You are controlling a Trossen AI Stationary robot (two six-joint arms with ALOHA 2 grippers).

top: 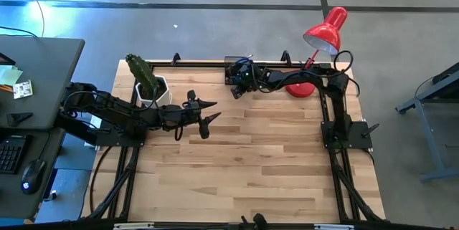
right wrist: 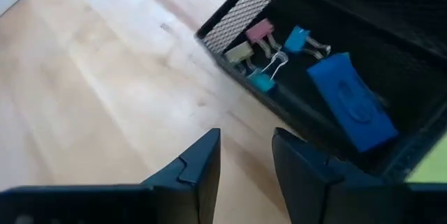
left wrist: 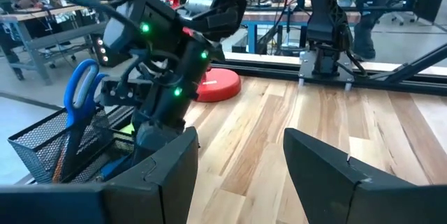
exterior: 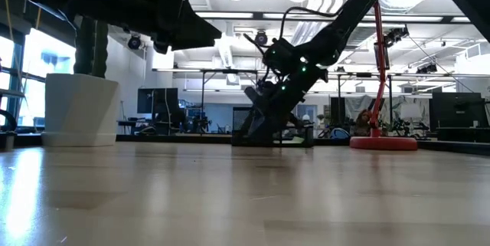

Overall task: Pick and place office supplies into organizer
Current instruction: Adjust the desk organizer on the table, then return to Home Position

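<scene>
The organizer [right wrist: 237, 15] is a black mesh tray at the table's far edge [top: 240, 66]. Its near compartment holds several small binder clips [right wrist: 269, 49] and a blue block [right wrist: 349, 102]; lime green shows at its corner [right wrist: 433, 165]. Blue-handled scissors [left wrist: 80, 88] stand upright in it. My right gripper [right wrist: 246, 147] slants down just in front of the organizer's near wall, open, with nothing between its fingers; the high view shows it there too [top: 237, 87]. My left gripper [top: 209, 115] hangs open above mid-table, left of centre, empty.
A white pot with a cactus [top: 152, 87] stands at the far left, beside my left arm. A red desk lamp [top: 323, 33] has its base [top: 297, 88] on the far right, right of the organizer. Bare wooden tabletop [top: 251, 165] stretches toward the near edge.
</scene>
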